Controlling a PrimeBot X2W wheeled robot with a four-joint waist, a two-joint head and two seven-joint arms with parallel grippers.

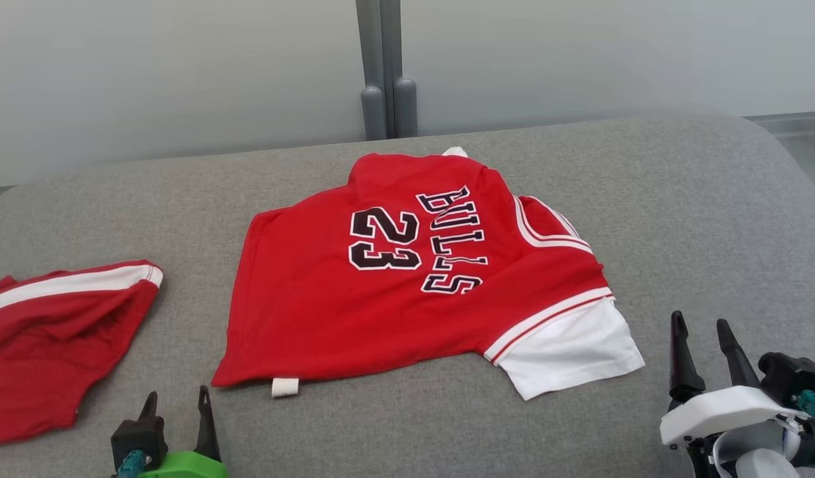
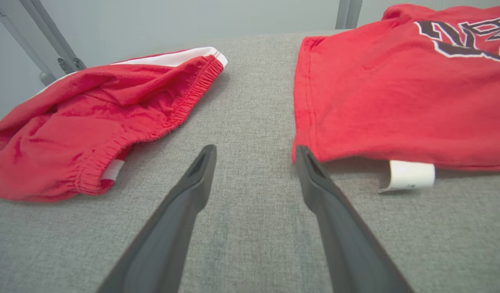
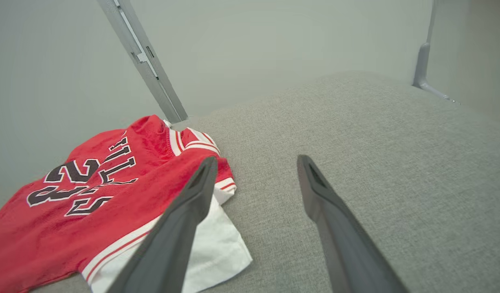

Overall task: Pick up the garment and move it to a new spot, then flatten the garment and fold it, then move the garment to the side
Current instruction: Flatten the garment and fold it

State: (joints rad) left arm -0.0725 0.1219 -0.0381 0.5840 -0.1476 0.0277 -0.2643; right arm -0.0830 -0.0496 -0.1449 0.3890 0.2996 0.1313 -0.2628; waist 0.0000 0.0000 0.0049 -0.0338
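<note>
The garment is a red Bulls 23 jersey with a white sleeve, lying partly folded in the middle of the grey cushioned surface. It also shows in the left wrist view as the garment and in the right wrist view as the garment. My left gripper stands open at the lower left, just short of the jersey's near left corner, empty. In its own view the left gripper has one fingertip beside that corner. My right gripper stands open at the lower right, beside the white sleeve, holding nothing; in its own view the right gripper is empty.
Red shorts with a white stripe lie crumpled at the left edge, seen too as red shorts. A grey post rises behind the surface against a pale wall. A white label sticks out under the jersey's near hem.
</note>
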